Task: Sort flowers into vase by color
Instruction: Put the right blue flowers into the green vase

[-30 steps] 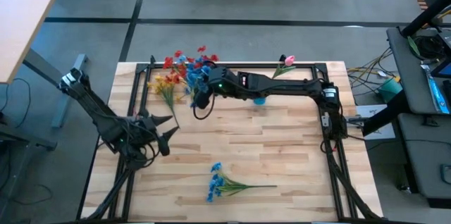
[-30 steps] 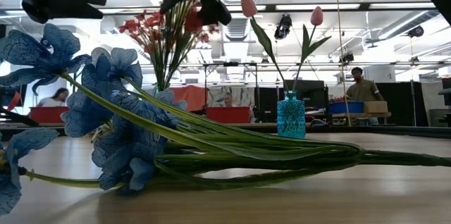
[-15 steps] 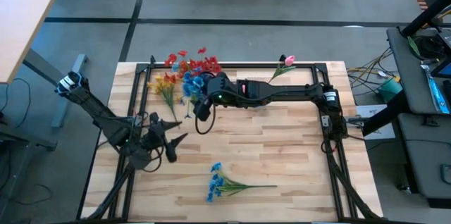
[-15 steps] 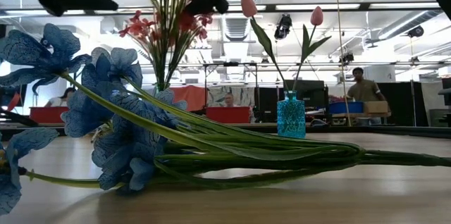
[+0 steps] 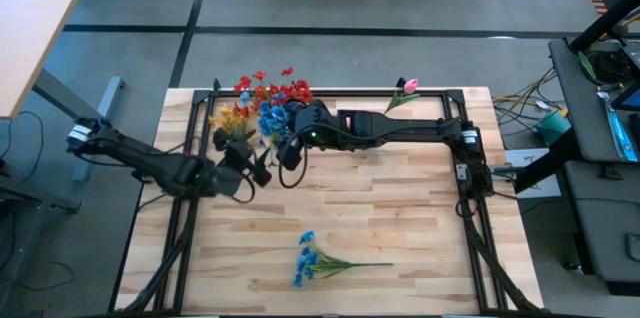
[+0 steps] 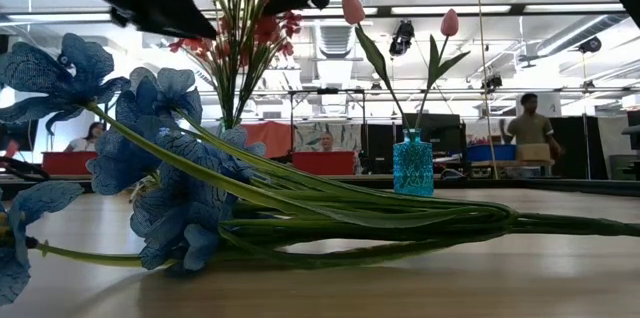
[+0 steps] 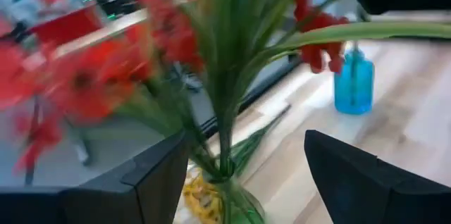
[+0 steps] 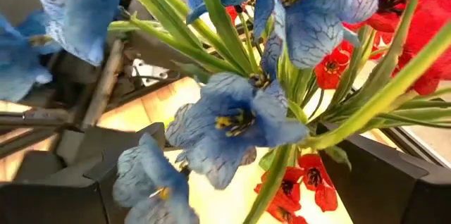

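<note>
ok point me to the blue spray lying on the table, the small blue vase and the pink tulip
blue spray [image 5: 305, 258]: high view, on its blooms
small blue vase [image 6: 412, 165]: low view, middle of the glass body
pink tulip [image 5: 409, 86]: high view, on the pink bud

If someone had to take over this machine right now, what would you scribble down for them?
Left pincer: open, beside the clear vase of red flowers at the table's far left.
Right pincer: open around the stems of a blue spray by that same cluster; I can't tell whether it is seated in a vase.
Done: pink tulips stand in the blue vase.
Left: another blue spray lies on the near table. Yellow blooms sit beside the red.
</note>
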